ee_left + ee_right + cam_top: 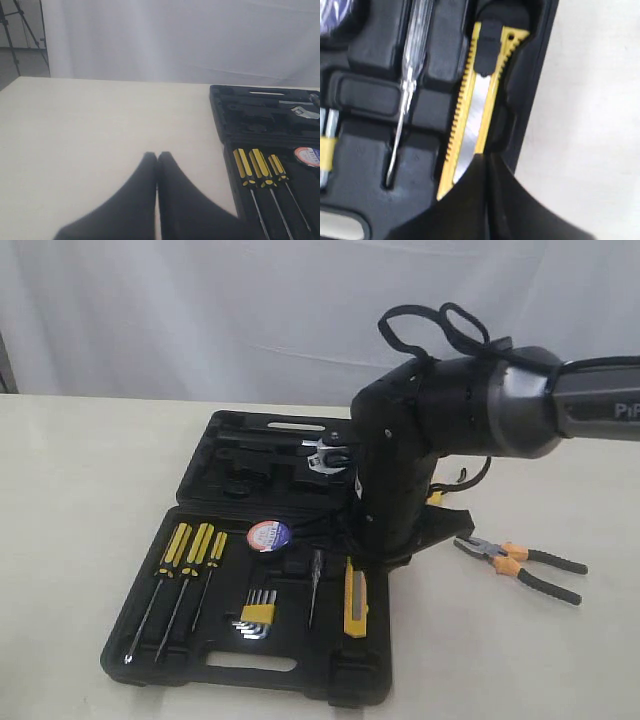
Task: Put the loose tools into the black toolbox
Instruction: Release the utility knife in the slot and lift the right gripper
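The black toolbox (300, 680) lies open on the table. The long yellow utility knife (355, 610) rests in a slot at its right side, and the dark tape roll (268, 535) sits in a round recess. The orange-and-black pliers (520, 565) lie on the table right of the box. My right gripper (484, 157) is shut with nothing in it, its tips just over the near end of the utility knife (480, 95). In the exterior view the right gripper (390, 558) hangs over the box's right edge. My left gripper (157, 156) is shut and empty above bare table, left of the toolbox (227, 125).
Yellow-and-black screwdrivers (190, 550), a hex key set (257, 615) and a clear-handled tester screwdriver (412, 55) sit in their slots. A wrench (322, 455) lies in the lid. A small yellow bit (435, 497) shows behind the right arm. A white curtain backs the table.
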Controlling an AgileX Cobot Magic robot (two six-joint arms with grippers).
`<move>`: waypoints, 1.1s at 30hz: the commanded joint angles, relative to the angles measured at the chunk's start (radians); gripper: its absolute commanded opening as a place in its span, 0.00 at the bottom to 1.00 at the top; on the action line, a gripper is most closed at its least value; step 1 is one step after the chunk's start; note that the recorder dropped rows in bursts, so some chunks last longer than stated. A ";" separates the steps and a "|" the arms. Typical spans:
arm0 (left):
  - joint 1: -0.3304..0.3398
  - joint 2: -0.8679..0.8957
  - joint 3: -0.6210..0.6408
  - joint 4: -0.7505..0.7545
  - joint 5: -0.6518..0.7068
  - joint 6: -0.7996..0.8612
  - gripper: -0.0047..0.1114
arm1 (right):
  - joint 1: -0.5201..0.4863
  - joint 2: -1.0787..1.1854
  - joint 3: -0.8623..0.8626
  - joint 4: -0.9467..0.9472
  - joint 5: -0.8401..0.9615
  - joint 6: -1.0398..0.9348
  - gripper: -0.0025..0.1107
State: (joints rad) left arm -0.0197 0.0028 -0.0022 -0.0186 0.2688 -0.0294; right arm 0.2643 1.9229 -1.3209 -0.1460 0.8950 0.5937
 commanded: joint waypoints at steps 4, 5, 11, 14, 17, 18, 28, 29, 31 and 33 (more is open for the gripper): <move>-0.002 -0.003 0.002 -0.002 0.000 -0.001 0.04 | -0.003 0.020 -0.003 0.074 -0.041 -0.148 0.02; -0.002 -0.003 0.002 -0.002 0.000 -0.001 0.04 | -0.003 0.032 -0.003 0.074 -0.048 -0.148 0.02; -0.002 -0.003 0.002 -0.002 0.000 -0.001 0.04 | -0.003 0.119 -0.003 0.047 -0.080 -0.145 0.02; -0.002 -0.003 0.002 -0.002 0.000 -0.001 0.04 | -0.003 0.137 -0.003 0.047 -0.120 -0.147 0.02; -0.002 -0.003 0.002 -0.002 0.000 -0.001 0.04 | -0.003 0.133 -0.003 0.047 -0.142 -0.150 0.02; -0.002 -0.003 0.002 -0.002 0.000 -0.001 0.04 | -0.003 0.128 -0.003 0.042 -0.142 -0.150 0.02; -0.002 -0.003 0.002 -0.002 0.000 -0.001 0.04 | -0.003 0.071 -0.005 0.012 -0.157 -0.161 0.02; -0.002 -0.003 0.002 -0.002 0.000 -0.001 0.04 | -0.003 0.073 -0.005 0.012 -0.155 -0.166 0.02; -0.002 -0.003 0.002 -0.002 0.000 -0.001 0.04 | -0.003 0.082 -0.005 0.012 -0.155 -0.166 0.02; -0.002 -0.003 0.002 -0.002 0.000 -0.001 0.04 | -0.003 0.091 -0.005 0.012 -0.155 -0.168 0.02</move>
State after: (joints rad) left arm -0.0197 0.0028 -0.0022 -0.0186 0.2688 -0.0294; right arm 0.2646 2.0070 -1.3247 -0.1217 0.7370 0.4396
